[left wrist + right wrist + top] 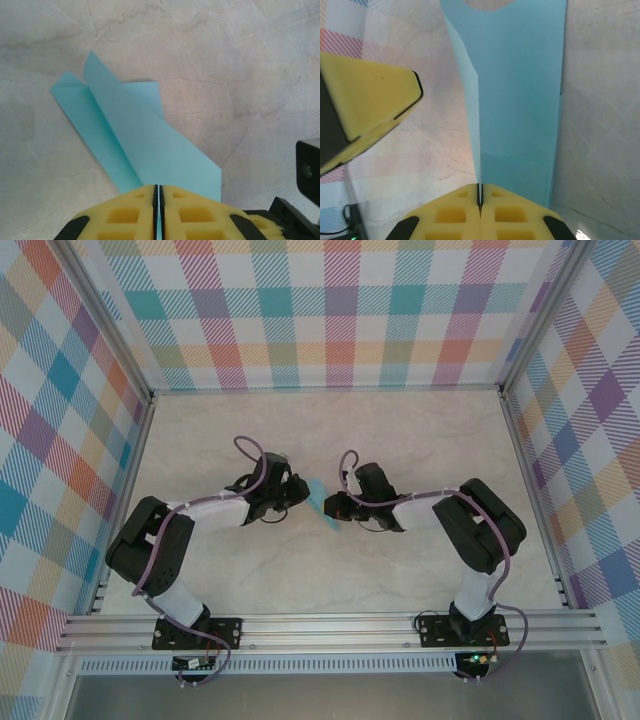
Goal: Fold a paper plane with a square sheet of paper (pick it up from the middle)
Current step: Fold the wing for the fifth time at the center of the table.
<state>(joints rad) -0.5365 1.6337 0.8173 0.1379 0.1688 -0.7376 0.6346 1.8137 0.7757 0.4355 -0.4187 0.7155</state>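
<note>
Here the right jaws pinch a paper plane (145, 150) edge; table (400, 430) open.

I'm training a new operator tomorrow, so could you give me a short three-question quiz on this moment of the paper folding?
1. True or false: the left gripper has its jaws shut on the folded light-blue paper.
2. The right gripper is: A) open, holding nothing; B) shut on the same paper; C) shut on a cable.
3. Fill in: the grippers' fingers are ___ in colour.
Key: 1 false; 2 B; 3 yellow.
</note>
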